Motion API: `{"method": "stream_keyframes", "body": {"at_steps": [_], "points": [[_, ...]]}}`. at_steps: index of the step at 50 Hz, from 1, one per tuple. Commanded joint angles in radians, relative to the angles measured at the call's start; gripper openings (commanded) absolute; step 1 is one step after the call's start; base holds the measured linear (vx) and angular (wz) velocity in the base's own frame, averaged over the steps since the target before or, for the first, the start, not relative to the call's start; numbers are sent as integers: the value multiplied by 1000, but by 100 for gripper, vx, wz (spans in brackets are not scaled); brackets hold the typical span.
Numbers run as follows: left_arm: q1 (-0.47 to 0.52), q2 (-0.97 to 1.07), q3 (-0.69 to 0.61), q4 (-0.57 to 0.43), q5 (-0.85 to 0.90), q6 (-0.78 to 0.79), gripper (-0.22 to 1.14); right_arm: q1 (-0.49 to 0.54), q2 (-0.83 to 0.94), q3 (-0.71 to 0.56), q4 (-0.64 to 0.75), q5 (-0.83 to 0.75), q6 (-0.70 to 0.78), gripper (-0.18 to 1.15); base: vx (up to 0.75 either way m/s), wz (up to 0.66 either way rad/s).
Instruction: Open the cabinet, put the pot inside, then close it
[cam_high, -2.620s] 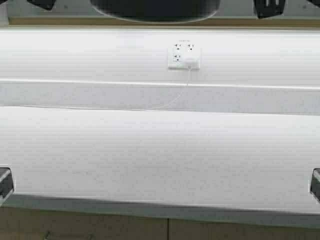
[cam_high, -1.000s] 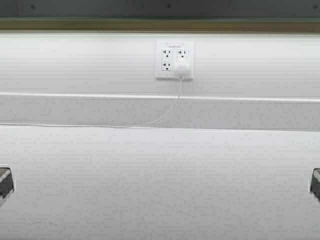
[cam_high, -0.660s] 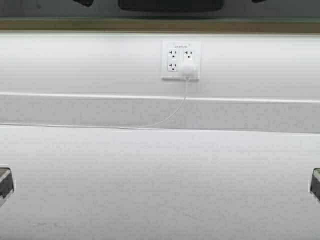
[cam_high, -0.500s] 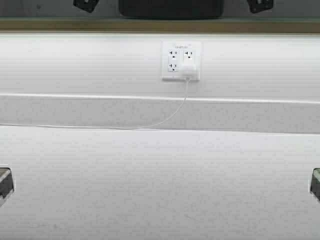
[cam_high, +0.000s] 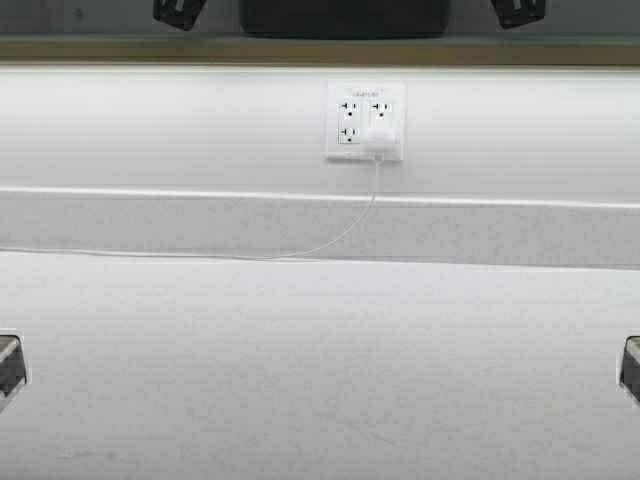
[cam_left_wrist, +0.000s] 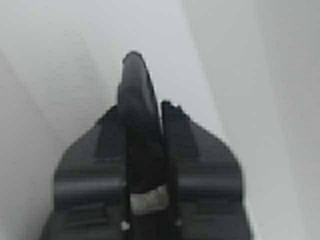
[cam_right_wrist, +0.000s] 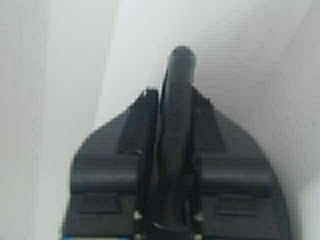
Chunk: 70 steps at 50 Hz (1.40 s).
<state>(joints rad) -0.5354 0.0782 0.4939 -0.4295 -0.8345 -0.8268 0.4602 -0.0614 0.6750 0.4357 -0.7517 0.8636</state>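
The black pot (cam_high: 343, 18) hangs at the top edge of the high view, only its lower part showing. Just below it runs the cabinet's tan lower edge (cam_high: 320, 50), with grey above it; the doors are out of view. My left gripper (cam_high: 178, 12) and right gripper (cam_high: 518, 12) flank the pot at the same height. In the left wrist view the left gripper (cam_left_wrist: 142, 107) is shut on a black pot handle (cam_left_wrist: 136, 80). The right gripper (cam_right_wrist: 175, 95) is likewise shut on the other pot handle (cam_right_wrist: 180, 60).
A white outlet plate (cam_high: 365, 120) sits on the white wall, with a white charger (cam_high: 380, 140) plugged in. Its cable (cam_high: 330, 240) trails left along the backsplash. The white countertop (cam_high: 320, 370) fills the lower half. Dark parts of my frame (cam_high: 8, 365) show at both side edges.
The robot has driven forward; the counter's front edge is gone. The pot and both grippers rose out of view, then came back down into the top edge.
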Motion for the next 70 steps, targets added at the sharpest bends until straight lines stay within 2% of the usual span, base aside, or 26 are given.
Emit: {"method": "stream_keyframes", "body": {"at_steps": [1, 4, 6, 12, 23, 34, 46, 58, 70], "points": [[-58, -15, -18, 26, -58, -35, 81, 51, 14, -3, -35, -35, -17, 98, 0, 0], [-58, -15, -18, 25, -67, -44, 103, 51, 11, 0, -31, -46, -9, 106, 0, 0], [-57, -15, -17, 25, -67, -51, 108, 51, 9, 3, -23, -49, -8, 105, 0, 0], [-57, -17, -11, 23, -80, -75, 101, 51, 8, 8, -5, -57, -12, 104, 0, 0], [-44, -40, 17, -2, -121, -94, 101, 21, -37, 41, 18, -80, -17, 104, 0, 0], [23, -137, 94, -11, -127, -92, 101, -77, -144, 110, 23, -80, -35, 104, 0, 0], [77, -210, 156, -14, -127, -92, 101, -138, -202, 155, 21, -72, -46, 104, 0, 0], [80, -206, 186, -14, -115, -80, 101, -144, -253, 186, 5, -67, -141, 104, 0, 0], [110, -201, 229, -44, -83, -75, 102, -144, -268, 173, 3, -31, -153, 104, 0, 0]]}}
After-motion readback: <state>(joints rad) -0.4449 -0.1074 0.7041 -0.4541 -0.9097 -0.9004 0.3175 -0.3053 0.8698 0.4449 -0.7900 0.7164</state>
